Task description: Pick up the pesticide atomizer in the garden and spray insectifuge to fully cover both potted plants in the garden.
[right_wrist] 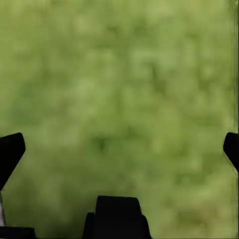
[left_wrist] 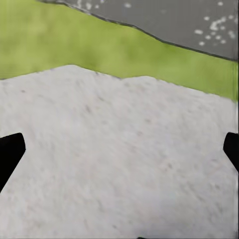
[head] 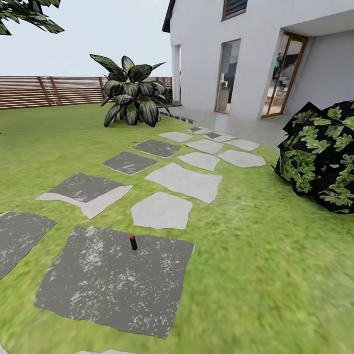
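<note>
The pesticide atomizer (head: 133, 242) stands upright on a large dark grey speckled paving slab (head: 113, 282), near that slab's far edge and well in from its corners; it reads as a small dark cylinder with a reddish top. Lawn (head: 255, 275) surrounds the slab, and beyond its far edge a trail of pale stepping stones (head: 184, 181) and darker ones (head: 129, 162) runs toward a white house (head: 246, 54) with glazed doors. A large plant with broad dark striped leaves (head: 132, 93) grows at the far end of the grass, in front of a brown slatted fence (head: 49, 91). A dark leafy bush (head: 319, 157) sits at the lawn's right edge. The left end effector (left_wrist: 119, 149) is spread wide above a pale stone (left_wrist: 114, 159), holding nothing. The right end effector (right_wrist: 119, 149) is likewise spread wide, over blurred grass (right_wrist: 124, 89).
</note>
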`<state>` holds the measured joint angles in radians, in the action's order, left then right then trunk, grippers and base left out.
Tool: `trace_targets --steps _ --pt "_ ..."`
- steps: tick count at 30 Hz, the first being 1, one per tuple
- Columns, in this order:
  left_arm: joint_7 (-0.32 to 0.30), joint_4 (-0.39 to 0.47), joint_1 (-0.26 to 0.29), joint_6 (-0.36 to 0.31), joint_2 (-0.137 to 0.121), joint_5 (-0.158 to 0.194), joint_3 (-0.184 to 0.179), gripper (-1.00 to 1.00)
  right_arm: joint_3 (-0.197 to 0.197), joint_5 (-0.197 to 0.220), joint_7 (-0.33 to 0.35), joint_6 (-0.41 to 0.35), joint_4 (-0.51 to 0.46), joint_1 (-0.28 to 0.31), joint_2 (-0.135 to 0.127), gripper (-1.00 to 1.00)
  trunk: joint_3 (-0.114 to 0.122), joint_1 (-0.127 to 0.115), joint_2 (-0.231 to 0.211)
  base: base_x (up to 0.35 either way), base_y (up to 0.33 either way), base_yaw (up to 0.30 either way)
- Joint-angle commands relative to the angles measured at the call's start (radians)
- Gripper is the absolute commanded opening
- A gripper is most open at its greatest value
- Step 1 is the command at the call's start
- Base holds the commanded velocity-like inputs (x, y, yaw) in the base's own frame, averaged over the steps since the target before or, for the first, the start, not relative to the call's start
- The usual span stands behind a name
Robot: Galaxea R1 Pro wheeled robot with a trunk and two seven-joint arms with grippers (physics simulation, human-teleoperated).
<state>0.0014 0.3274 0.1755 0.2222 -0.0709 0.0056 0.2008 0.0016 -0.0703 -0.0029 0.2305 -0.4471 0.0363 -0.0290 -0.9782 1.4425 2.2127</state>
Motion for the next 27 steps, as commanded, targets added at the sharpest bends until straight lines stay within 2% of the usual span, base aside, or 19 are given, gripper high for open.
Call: trace_targets --steps 1,9,27 --pt "0.000 -0.001 0.001 0.003 0.000 0.001 0.002 1.00 0.000 -0.007 -0.001 0.003 0.001 0.001 0.000 1.00 -0.001 0.000 0.000 0.279 -0.163 0.000" --pt "0.000 -0.001 0.000 0.003 0.000 0.001 0.002 1.00 0.000 -0.007 0.000 0.003 0.001 0.001 0.000 1.00 -0.001 0.000 0.000 0.279 -0.164 0.056" --pt "0.000 -0.001 0.000 0.003 0.000 0.001 0.000 1.00 0.000 -0.007 0.000 0.003 0.001 0.001 0.000 1.00 -0.001 0.000 0.000 0.264 -0.176 0.161"
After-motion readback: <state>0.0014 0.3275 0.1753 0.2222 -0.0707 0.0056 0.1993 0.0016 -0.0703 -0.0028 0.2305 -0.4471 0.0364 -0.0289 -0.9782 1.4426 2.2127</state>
